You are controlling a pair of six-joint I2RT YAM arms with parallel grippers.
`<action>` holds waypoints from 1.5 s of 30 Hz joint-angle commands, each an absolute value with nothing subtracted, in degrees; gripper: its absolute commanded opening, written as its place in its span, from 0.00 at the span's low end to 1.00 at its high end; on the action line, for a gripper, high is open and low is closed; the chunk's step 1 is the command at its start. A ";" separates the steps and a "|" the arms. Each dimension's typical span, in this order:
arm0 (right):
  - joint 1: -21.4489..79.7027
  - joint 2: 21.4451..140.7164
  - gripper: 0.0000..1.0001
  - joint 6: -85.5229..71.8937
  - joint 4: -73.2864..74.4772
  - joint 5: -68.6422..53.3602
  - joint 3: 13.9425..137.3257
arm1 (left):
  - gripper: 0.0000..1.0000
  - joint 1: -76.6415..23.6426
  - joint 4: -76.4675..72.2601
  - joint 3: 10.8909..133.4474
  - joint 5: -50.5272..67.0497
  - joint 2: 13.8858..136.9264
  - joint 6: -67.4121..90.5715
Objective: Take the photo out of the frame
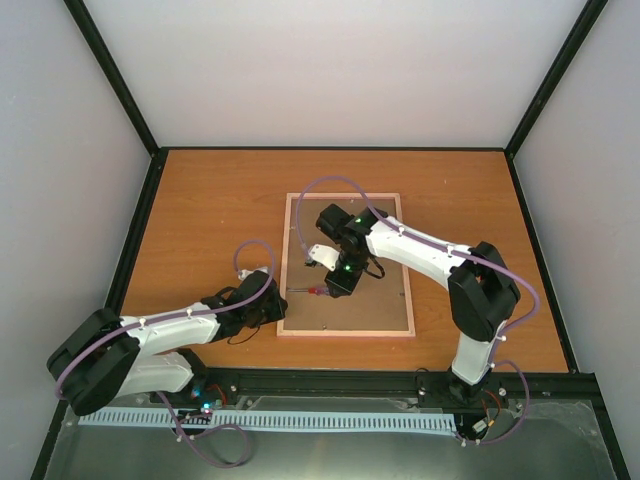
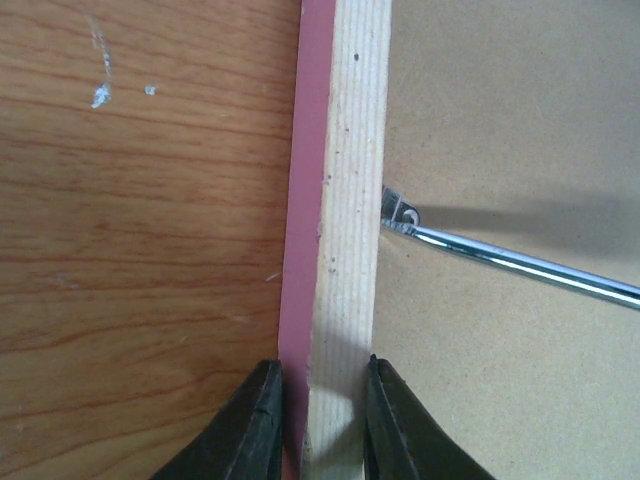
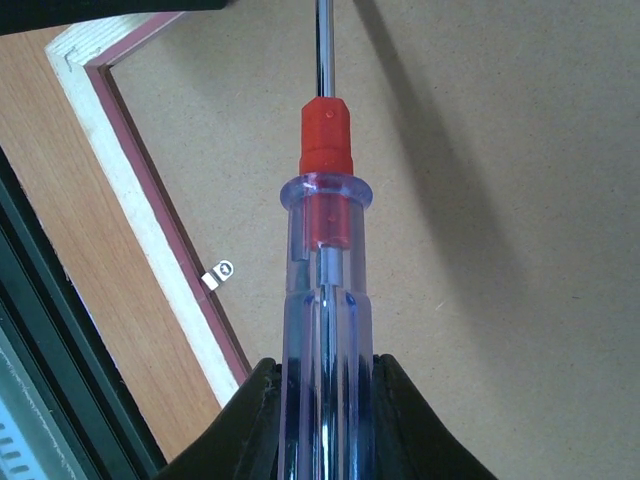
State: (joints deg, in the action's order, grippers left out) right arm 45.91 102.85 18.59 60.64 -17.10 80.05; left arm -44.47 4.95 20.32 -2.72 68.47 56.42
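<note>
The frame (image 1: 385, 312) lies face down on the table, its brown hardboard back up inside a pale wood rim (image 2: 352, 140) with a pink edge. The photo is hidden under the back. My left gripper (image 2: 322, 400) is shut on the frame's left rim, one finger on each side of it. My right gripper (image 3: 325, 400) is shut on a screwdriver (image 3: 325, 290) with a clear blue handle and red collar. The steel shaft (image 2: 520, 265) reaches across the back, and its tip meets a small metal clip (image 2: 400, 212) at the left rim.
The wooden table (image 1: 210, 210) surrounds the frame and is walled by pale panels. A second small metal clip (image 3: 218, 275) sits on the rim in the right wrist view. A black rail (image 1: 330, 380) runs along the near edge by the arm bases.
</note>
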 commanded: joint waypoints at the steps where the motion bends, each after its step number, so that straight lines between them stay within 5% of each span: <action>1: 46.47 103.97 0.03 17.60 60.94 -14.92 81.15 | 0.08 -44.86 4.21 21.43 -2.29 69.07 57.78; 21: 44.89 98.42 0.03 15.04 60.57 -3.73 79.37 | 0.01 -44.91 4.11 20.98 -2.37 68.24 58.09; 33: 41.77 96.80 0.03 20.64 63.37 -21.55 80.19 | 0.01 -44.86 3.89 21.74 -2.02 69.52 57.37; 45: 45.70 102.52 0.03 20.15 60.77 -17.43 78.73 | 0.01 -44.88 3.49 21.63 -1.76 69.22 57.07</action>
State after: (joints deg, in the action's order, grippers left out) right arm 45.47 100.57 20.29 62.08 -19.77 78.76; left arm -44.51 4.71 20.32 -2.35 68.58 56.21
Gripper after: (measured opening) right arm 0.166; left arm 0.213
